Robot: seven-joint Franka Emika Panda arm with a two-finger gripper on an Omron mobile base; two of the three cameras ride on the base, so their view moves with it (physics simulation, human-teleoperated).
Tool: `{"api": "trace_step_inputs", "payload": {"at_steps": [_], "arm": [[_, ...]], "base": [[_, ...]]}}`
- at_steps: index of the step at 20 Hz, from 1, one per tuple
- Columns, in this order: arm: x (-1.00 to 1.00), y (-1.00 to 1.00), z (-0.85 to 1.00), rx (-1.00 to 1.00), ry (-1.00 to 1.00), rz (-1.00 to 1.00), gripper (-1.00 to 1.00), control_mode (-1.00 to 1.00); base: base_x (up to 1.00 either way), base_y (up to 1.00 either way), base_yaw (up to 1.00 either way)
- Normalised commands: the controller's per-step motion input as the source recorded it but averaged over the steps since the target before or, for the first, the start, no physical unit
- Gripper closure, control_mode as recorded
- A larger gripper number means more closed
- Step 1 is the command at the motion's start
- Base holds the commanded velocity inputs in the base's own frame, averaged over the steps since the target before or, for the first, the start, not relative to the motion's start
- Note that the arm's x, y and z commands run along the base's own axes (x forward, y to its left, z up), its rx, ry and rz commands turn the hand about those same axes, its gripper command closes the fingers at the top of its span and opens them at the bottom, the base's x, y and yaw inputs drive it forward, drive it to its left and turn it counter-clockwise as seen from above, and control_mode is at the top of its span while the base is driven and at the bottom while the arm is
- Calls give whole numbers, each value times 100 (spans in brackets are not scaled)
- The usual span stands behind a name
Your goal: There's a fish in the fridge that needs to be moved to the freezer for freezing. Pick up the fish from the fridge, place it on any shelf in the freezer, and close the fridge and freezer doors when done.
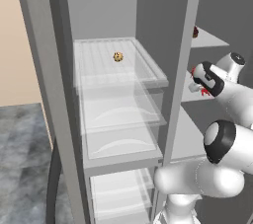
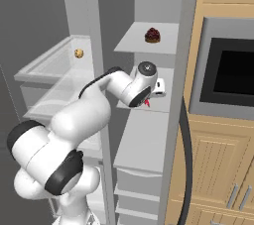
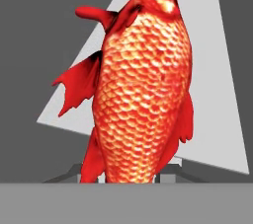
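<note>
The red-orange fish (image 3: 143,85) hangs head up in front of the hand camera, and my gripper (image 1: 197,83) is shut on it. It hides my fingertips in the hand view. Red fins of the fish (image 1: 203,91) stick out beside the hand inside the narrow freezer (image 2: 149,135), just above its middle grey shelf (image 3: 217,70). From the right, the fish (image 2: 148,102) peeks out under my gripper (image 2: 150,99) over that shelf (image 2: 166,75). The fridge (image 1: 118,99) with its glass shelves stands open to the left. I cannot pick out the doors with certainty.
A dark red-brown lump (image 2: 152,35) rests on the freezer's upper shelf (image 2: 134,43). On a glass fridge shelf (image 1: 133,70) sits a tan speckled ball (image 1: 117,56). The grey divider post (image 1: 180,70) separates the two sections. Wooden cabinets and a built-in oven (image 2: 228,70) flank the right.
</note>
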Motion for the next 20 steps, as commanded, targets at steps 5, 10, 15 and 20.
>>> {"api": "trace_step_inputs", "payload": {"at_steps": [5,10,15,20], "arm": [[23,-14,-22,0,0,2,100,-100],[15,-13,-27,0,0,2,100,-100],[18,-6,-24,0,0,2,100,-100],[30,0,-14,0,5,0,100,-100]], "base": [[0,0,0],[0,0,0],[0,0,0],[0,0,0]]}}
